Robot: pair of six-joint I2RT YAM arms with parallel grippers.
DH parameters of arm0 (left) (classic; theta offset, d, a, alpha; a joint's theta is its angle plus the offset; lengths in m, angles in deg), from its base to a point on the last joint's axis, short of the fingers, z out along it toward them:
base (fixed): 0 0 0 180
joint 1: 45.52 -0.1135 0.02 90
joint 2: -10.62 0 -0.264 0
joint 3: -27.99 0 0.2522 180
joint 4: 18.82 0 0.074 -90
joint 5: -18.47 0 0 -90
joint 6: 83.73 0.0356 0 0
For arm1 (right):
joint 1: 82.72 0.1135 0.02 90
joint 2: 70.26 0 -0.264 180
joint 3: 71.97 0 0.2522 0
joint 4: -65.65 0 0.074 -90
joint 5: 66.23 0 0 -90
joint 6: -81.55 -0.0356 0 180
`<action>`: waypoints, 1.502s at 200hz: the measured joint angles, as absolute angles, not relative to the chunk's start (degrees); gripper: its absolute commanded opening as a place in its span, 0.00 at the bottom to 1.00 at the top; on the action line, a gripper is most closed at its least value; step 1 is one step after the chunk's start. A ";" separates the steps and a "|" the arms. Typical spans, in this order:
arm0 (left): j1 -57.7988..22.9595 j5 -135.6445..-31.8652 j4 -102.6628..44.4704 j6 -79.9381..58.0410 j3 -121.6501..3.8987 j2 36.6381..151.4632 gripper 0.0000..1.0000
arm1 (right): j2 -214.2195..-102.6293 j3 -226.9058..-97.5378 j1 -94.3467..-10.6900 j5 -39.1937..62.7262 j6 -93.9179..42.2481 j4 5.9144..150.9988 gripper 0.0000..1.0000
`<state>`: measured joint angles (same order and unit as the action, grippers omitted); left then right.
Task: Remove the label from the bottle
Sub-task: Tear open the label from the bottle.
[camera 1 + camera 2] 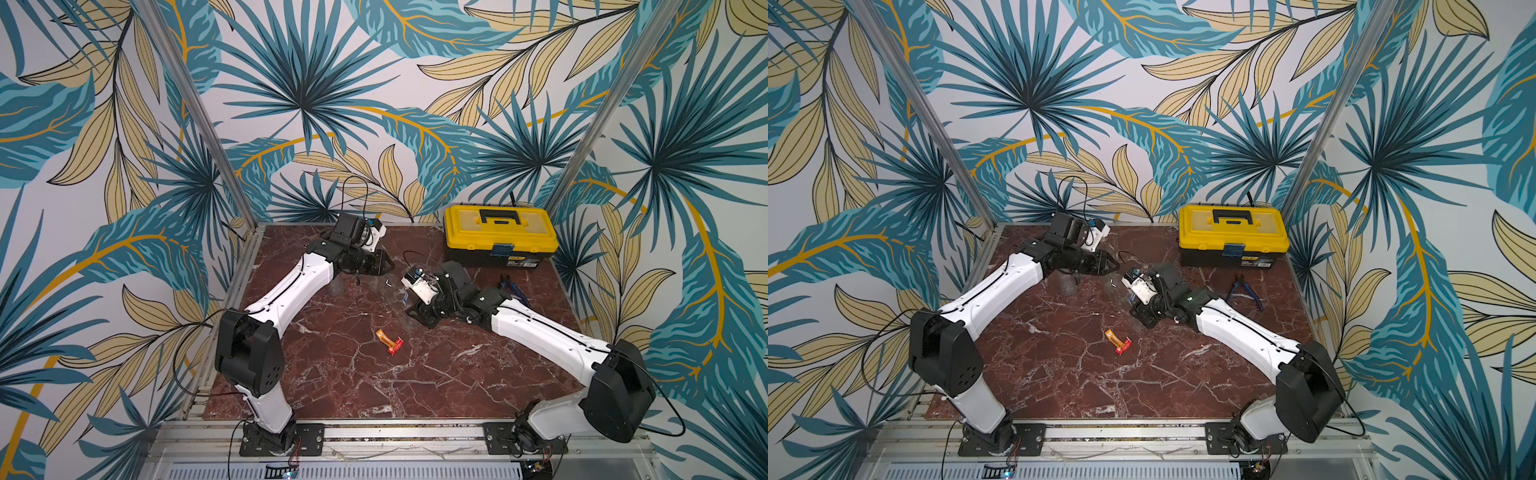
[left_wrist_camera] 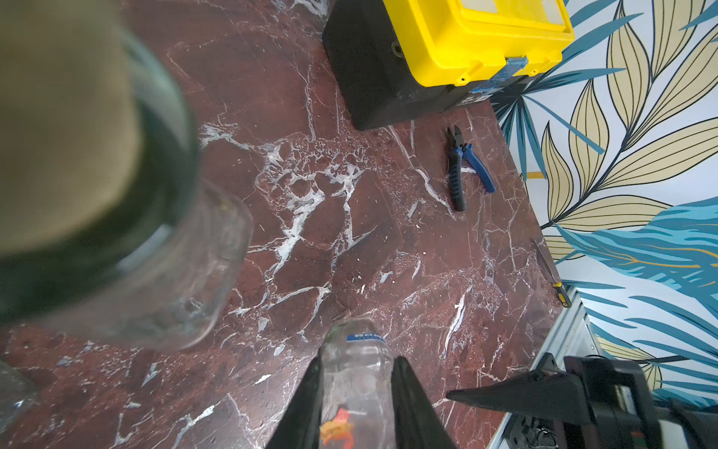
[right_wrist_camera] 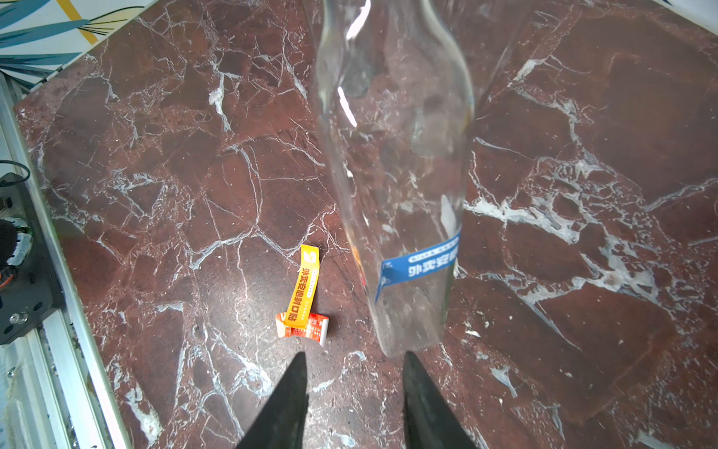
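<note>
My left gripper [image 2: 357, 359] is shut on a clear bottle [image 2: 355, 381], which hangs a little above the marble table [image 1: 340, 382]. A blue label band [image 3: 419, 264] still wraps the bottle near its free end. In both top views the bottle [image 1: 395, 286] [image 1: 1121, 291] is hard to see, lying between the left gripper [image 1: 386, 264] and the right gripper [image 1: 417, 318]. My right gripper [image 3: 355, 357] is open just short of the bottle's end, with nothing between its fingers. A peeled orange and red label [image 3: 305, 295] [image 1: 389, 341] lies on the table.
A yellow and black toolbox [image 1: 500, 235] stands at the back right. Blue-handled cutters [image 2: 464, 167] lie in front of it. A clear glass jar [image 2: 175, 280] sits blurred close under the left wrist camera. A thin tool [image 2: 551, 272] lies along the table's right edge.
</note>
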<state>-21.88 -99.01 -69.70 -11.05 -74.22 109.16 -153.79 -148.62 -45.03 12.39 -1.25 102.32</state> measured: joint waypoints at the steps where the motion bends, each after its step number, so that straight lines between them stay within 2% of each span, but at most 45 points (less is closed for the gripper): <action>1: -21.88 -99.01 -69.70 -11.05 -74.22 109.16 0.00 | -153.90 -148.69 -44.96 12.39 -1.25 102.30 0.42; 52: -21.88 -99.08 -69.68 -11.07 -74.22 109.16 0.00 | -157.61 -149.85 -43.72 14.99 -1.36 101.04 0.39; 113: -21.90 -99.23 -69.70 -11.09 -74.22 109.16 0.00 | -159.67 -150.57 -43.72 17.50 -1.79 99.40 0.26; 240: -21.90 -99.25 -69.68 -11.16 -74.22 109.16 0.00 | -160.93 -151.01 -43.72 18.20 -2.17 98.54 0.12; 300: -21.71 -99.23 -69.68 -11.16 -74.19 109.16 0.00 | -160.93 -151.01 -43.72 18.84 -2.41 98.54 0.00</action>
